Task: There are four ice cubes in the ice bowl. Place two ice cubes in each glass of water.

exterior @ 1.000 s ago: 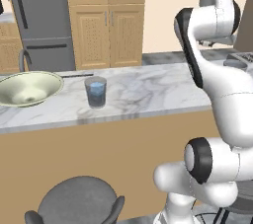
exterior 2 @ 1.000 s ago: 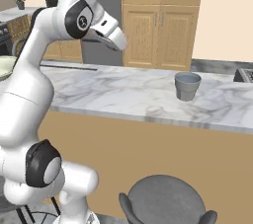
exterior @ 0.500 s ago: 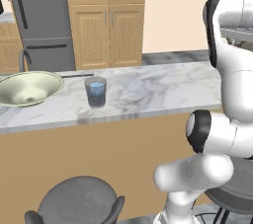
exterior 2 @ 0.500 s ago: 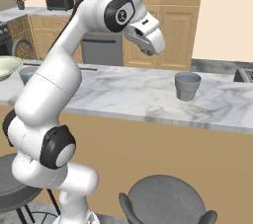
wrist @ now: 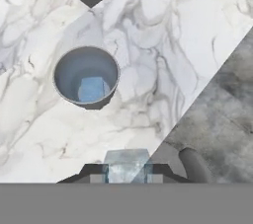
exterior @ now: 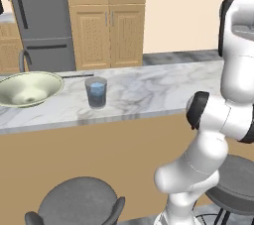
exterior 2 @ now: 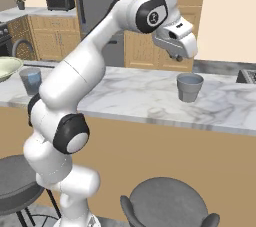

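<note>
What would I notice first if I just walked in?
The big white robot arm stretching over the marble counter. Its gripper pinches an ice cube above a grey glass of water. Further left sit another glass and a wide greenish bowl.

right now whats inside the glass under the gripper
The hand view looks down into the glass of water: a light-blue ice cube shows at its bottom. The gripper is shut on an ice cube, off to the side of the rim.
</note>
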